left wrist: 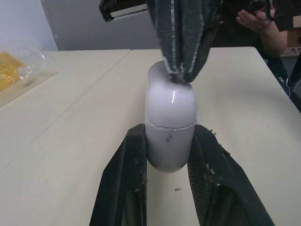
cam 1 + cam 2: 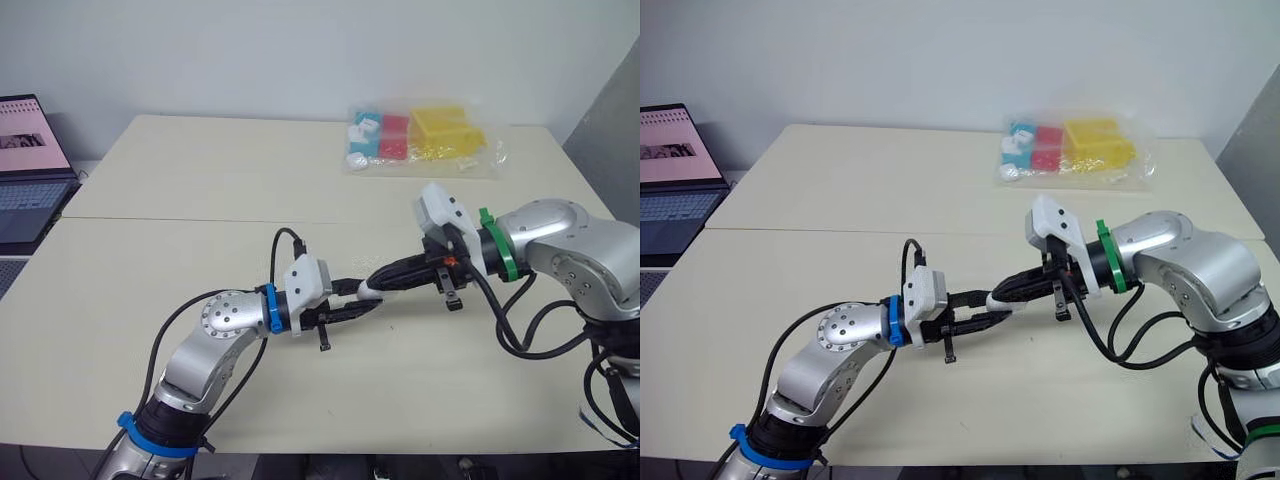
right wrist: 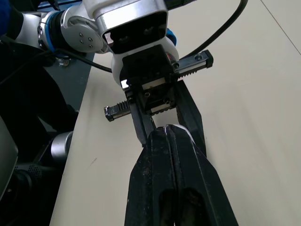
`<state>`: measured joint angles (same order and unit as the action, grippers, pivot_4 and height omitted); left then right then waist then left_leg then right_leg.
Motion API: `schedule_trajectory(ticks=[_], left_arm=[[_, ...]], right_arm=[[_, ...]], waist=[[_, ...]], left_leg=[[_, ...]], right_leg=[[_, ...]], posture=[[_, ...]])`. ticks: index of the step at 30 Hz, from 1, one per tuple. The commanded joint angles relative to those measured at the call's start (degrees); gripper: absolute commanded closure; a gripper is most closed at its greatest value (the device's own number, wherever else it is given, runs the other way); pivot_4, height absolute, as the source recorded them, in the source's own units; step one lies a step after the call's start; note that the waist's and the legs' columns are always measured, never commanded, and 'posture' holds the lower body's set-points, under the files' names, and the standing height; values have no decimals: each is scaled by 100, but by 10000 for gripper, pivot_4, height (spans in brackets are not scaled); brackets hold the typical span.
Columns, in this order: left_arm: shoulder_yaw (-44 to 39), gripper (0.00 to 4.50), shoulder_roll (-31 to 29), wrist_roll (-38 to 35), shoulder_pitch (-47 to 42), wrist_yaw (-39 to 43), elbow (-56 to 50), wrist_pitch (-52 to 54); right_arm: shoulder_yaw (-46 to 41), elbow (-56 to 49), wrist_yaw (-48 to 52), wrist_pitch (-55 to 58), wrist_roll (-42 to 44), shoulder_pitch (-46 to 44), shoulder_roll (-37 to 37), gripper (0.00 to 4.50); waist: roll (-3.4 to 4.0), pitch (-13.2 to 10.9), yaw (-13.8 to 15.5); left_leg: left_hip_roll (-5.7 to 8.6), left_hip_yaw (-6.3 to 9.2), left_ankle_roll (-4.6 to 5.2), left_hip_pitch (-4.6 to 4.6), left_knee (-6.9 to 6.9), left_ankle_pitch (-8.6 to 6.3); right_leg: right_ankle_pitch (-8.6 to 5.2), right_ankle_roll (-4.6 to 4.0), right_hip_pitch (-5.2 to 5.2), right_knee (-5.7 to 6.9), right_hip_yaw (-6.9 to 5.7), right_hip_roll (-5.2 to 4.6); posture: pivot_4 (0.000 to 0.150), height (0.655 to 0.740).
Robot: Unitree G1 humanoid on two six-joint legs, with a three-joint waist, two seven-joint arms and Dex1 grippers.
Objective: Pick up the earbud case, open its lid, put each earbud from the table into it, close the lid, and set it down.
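Left gripper (image 1: 168, 135) clamped on the case (image 1: 169, 127) above the table (image 2: 200, 200), right gripper (image 1: 181, 70) pinched together on the lid (image 1: 170, 101) tip — lever gently from the seam, base squeezed steady, no twisting.

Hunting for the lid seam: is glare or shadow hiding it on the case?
Left wrist view: one small glare streak on the earbud case, above the seam, which shows plainly within the left gripper; the right gripper covers the cap's top. Left eye view: even light, soft arm shadows on the table.
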<state>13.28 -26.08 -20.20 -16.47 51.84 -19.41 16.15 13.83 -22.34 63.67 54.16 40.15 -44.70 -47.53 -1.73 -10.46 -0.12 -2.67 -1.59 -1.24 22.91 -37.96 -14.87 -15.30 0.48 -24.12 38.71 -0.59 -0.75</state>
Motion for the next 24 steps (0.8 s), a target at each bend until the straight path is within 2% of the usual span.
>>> schedule_trajectory(ticks=[1,5,9,12,14,16,20,23,24], left_arm=[[-117,37063,86,-159,-70,-14,-216,-98],[-206,37063,147,-372,-46,-158,-197,350],[-298,37063,174,-876,-127,-349,-58,1442],[-205,37063,290,-1327,-547,-374,505,2692],[-237,37063,528,-1426,-859,-597,964,3222],[-272,37063,677,-1417,-1079,-733,1304,3516],[-402,37063,812,-1370,-1409,-827,1912,3865],[-192,37063,635,-1417,-1543,-505,2268,4347],[-45,33563,495,-1338,-1564,-349,2351,4386]], right_arm=[[-82,-22,-39,-55,-130,201,-64,45000],[-430,-124,-171,-84,20,415,54,45000],[-851,-343,-410,-226,42,650,85,45000],[-1279,-750,-716,-679,-404,1493,-200,45000],[-1279,-922,-989,-1434,-1066,2045,-251,45000],[-1238,-1043,-1123,-1776,-1393,2363,-288,45000],[-1184,-1241,-1219,-1578,-1416,2636,-349,45000],[-1081,-1382,-1283,-1845,-1775,3031,-466,45000],[-1053,-1412,-1302,-1913,-1863,3124,-493,45000]], waist=[[0,0,0],[0,0,0],[0,0,-1],[-4,2,43],[-4,2,76],[-5,1,51],[-5,0,-45],[-6,0,-33],[-6,0,-33]], left_leg=[[0,0,0,0,0,0],[0,-2,0,0,0,0],[0,0,0,0,-2,0],[6,10,0,2,-3,0],[11,8,0,3,-5,0],[21,6,0,3,-10,0],[19,-8,0,-3,-10,0],[6,7,-1,-9,-7,1],[4,7,-1,-8,-7,1]], right_leg=[[0,0,0,0,0,1],[0,0,-1,1,3,0],[0,1,0,4,2,0],[-1,2,7,4,-11,2],[-1,3,8,1,-16,3],[0,6,6,0,-7,1],[4,12,3,3,1,7],[2,7,4,11,1,25],[-1,3,4,13,-4,31]], posture=[[1500,7400],[1500,7400],[1500,7400],[1500,7400],[1500,7400],[1500,7400],[1500,7400],[1500,7400],[1500,7400]])
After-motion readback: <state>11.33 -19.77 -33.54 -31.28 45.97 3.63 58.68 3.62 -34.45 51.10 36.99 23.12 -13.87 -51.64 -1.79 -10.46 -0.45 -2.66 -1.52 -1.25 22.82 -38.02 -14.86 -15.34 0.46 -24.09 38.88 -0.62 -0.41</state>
